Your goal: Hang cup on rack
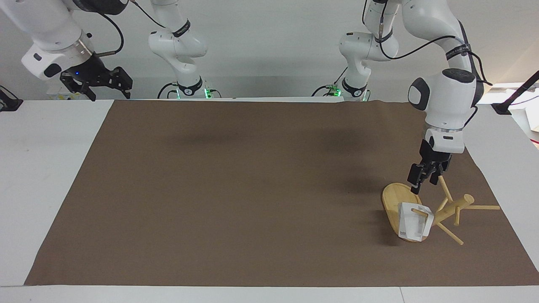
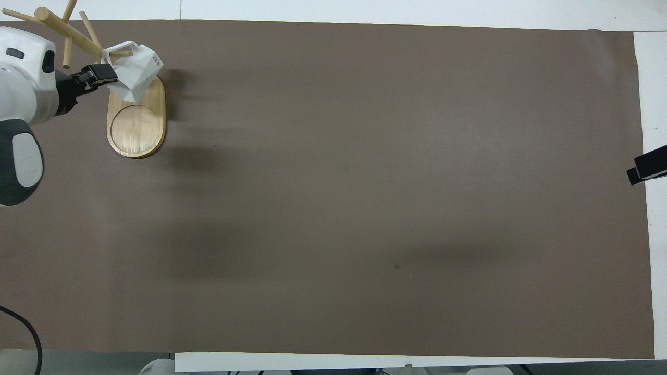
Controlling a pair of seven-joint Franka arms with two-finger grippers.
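The white faceted cup (image 1: 413, 227) hangs by its handle on a low peg of the bamboo rack (image 1: 454, 207), over the rack's oval base (image 1: 392, 198). In the overhead view the cup (image 2: 134, 70) hangs on a peg above the base (image 2: 136, 127). My left gripper (image 1: 423, 182) is open and empty, well above the base's level, beside the rack's post and clear of the cup; it also shows in the overhead view (image 2: 99, 74). My right gripper (image 1: 96, 86) is open and waits raised over the table's edge at the right arm's end.
A brown mat (image 1: 252, 189) covers the table, with bare white table (image 1: 46, 168) at both ends. The rack's upper pegs (image 1: 484, 207) stick out toward the left arm's end. Only the right gripper's tip (image 2: 646, 167) shows in the overhead view.
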